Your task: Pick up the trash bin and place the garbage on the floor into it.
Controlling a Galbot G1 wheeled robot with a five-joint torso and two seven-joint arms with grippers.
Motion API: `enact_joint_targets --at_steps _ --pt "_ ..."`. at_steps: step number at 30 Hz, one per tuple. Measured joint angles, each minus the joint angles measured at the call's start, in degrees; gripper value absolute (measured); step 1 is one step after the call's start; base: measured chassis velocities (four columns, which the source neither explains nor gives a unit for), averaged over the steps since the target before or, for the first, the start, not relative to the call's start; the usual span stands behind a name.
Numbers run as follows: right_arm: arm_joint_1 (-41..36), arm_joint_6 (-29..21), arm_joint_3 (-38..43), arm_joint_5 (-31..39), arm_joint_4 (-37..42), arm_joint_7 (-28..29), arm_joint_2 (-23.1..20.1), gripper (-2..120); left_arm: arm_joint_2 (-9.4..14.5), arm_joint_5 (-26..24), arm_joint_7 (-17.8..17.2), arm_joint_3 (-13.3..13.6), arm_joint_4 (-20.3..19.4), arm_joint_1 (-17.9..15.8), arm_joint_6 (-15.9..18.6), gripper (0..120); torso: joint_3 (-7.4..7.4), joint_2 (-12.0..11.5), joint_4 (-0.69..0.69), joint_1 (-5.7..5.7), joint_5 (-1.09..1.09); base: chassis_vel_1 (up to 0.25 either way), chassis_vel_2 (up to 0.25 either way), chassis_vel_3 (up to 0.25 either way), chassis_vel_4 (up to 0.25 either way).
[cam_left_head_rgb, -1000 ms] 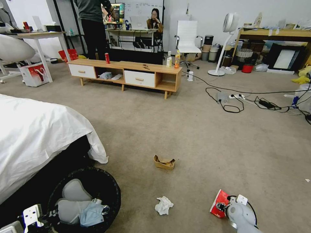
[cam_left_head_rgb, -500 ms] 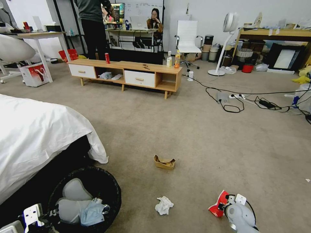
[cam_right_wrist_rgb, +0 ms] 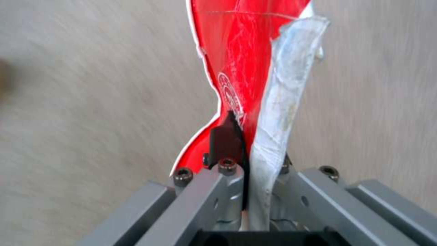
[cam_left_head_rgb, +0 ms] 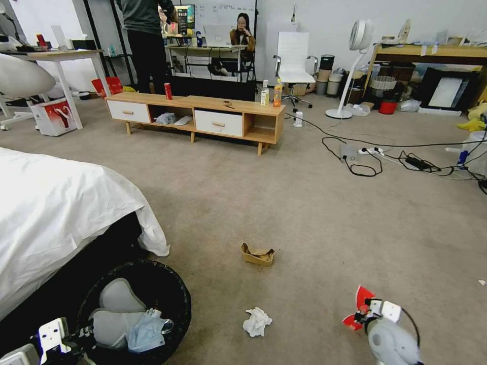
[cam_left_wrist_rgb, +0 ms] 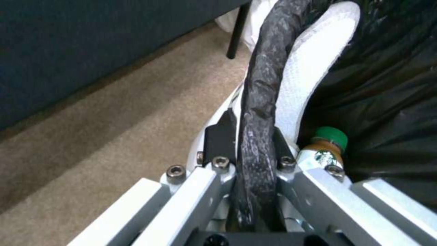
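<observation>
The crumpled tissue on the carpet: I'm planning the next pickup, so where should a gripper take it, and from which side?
Probably from straight above, closing across the raised, bunched middle of the tissue. It lies low and loose on the floor, with thin ragged edges that offer little to pinch from the side. Bare carpet surrounds it, so a downward approach meets nothing.

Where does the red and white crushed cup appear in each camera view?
Head view: crushed cup, lower right, pinched by the right gripper.
Right wrist view: centre, flattened, clamped between the fingers.
Left wrist view: not in it.
Shared landmark: the beige carpet.
</observation>
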Motion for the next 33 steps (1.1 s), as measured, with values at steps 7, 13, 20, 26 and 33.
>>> enact_joint_targets --at_steps 7,13,20,26,33 --pt "-1.1 2.5 -0.9 2.6 15.0 -0.9 -6.4 0 0.3 -0.5 -0.2 1.2 -0.4 -0.6 0.1 2 0.0 0.0 0.0 0.0 0.04 0.0 0.0 0.0 0.0" --pt "3.3 4.9 -4.2 8.9 27.9 -1.9 -12.5 0 1.0 -1.0 -0.6 2.3 -0.9 -1.0 0.1 2 0.0 0.0 0.03 0.0 0.03 0.0 0.0 0.0 0.0" --pt "11.4 9.4 -12.2 16.0 36.0 -5.4 -18.3 0 1.7 -1.5 -1.3 4.1 -1.6 -1.2 0.1 2 0.0 0.0 0.01 0.0 0.0 0.0 0.0 0.0 0.0" --pt "19.9 12.5 -21.9 21.6 37.6 -7.6 -19.6 0 2.1 -1.9 -1.5 5.5 -2.3 -0.9 0.1 2 0.0 0.0 0.01 0.0 0.02 0.0 0.0 0.0 0.0" --pt "35.6 13.5 -37.0 27.0 37.1 -6.5 -17.1 0 3.3 -3.1 -1.9 6.1 -2.6 -0.9 0.1 2 0.0 0.0 0.03 0.0 0.0 0.0 0.0 0.0 0.0"
